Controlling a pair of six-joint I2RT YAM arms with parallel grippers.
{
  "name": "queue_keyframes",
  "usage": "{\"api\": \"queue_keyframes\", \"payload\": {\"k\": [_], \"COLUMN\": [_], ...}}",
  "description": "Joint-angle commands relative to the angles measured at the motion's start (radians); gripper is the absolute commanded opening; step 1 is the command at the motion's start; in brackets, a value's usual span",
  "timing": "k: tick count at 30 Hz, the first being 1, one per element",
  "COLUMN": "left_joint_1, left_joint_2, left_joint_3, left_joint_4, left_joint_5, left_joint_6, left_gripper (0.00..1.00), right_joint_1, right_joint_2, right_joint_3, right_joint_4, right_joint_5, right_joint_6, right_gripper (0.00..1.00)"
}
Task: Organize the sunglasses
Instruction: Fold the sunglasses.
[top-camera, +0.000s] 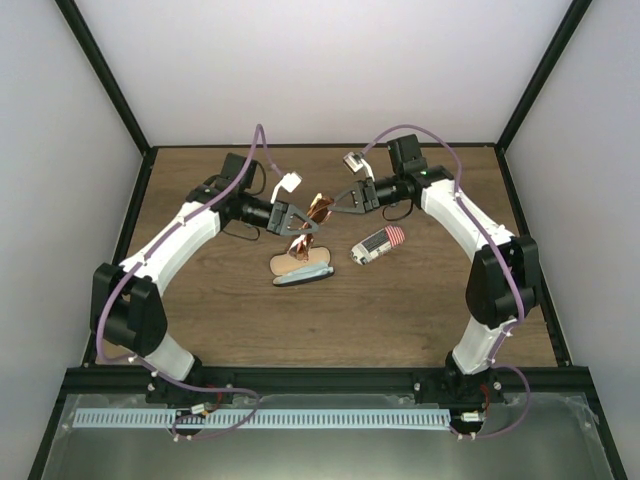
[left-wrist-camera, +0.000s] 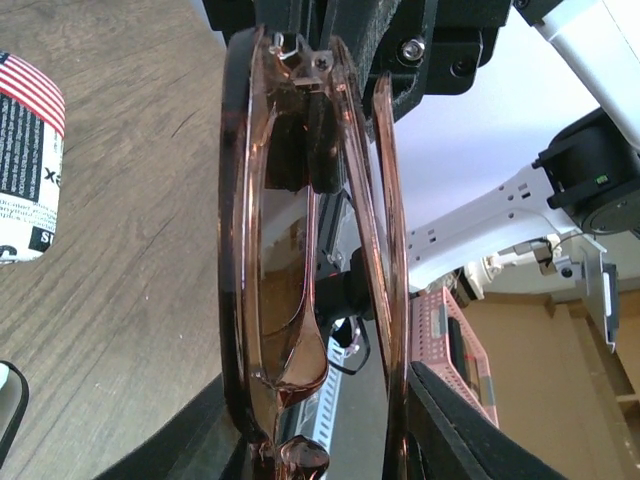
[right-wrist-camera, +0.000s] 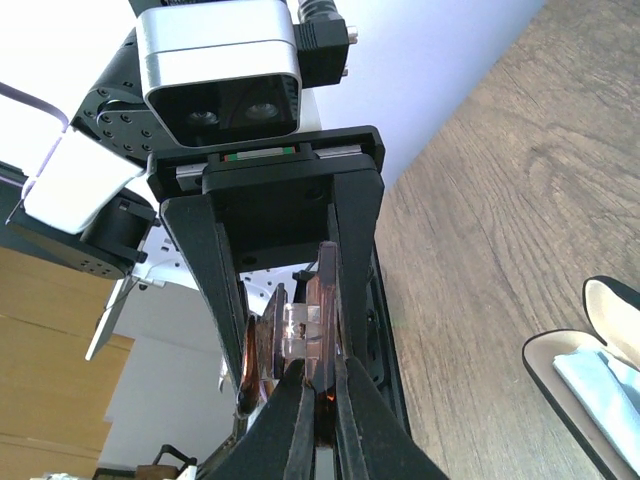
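Folded sunglasses (top-camera: 318, 212), with a thin glossy reddish-brown frame and see-through amber lenses, hang above a wood-grain table (top-camera: 400, 320), not yet put away; the right gripper (right-wrist-camera: 318, 375) pinches one end; the left gripper (top-camera: 303, 228) straddles them, partly spread, contact unclear; just below lies an open tan oval case (top-camera: 297, 266) holding a pale blue cloth (right-wrist-camera: 600, 385); a striped case (top-camera: 380, 244) lies nearby.

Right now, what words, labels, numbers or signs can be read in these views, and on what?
On the striped case: black print on its white part, sideways and cut off at the picture's edge; not readable.
On the sunglasses: no lettering visible.
Nothing else shows readable text.
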Motion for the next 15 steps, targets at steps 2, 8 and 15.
{"api": "queue_keyframes", "payload": {"k": [2,8,15], "left_joint_1": [-0.003,-0.001,-0.001], "left_joint_2": [0.006,0.0,-0.012], "left_joint_3": [0.011,0.008,0.013], "left_joint_4": [-0.002,-0.004,0.034], "left_joint_5": [-0.003,-0.011,-0.01], "left_joint_6": [0.031,0.032,0.002], "left_gripper": [0.31,0.29,0.95], "right_joint_1": [0.003,0.004,0.004], "right_joint_2": [0.006,0.005,-0.003], "right_joint_3": [0.044,0.042,0.039], "right_joint_4": [0.002,0.009,0.037], "right_joint_5": [-0.022,-0.018,0.022], "right_joint_6": [0.01,0.018,0.059], "right_gripper": [0.01,0.01,0.01]}}
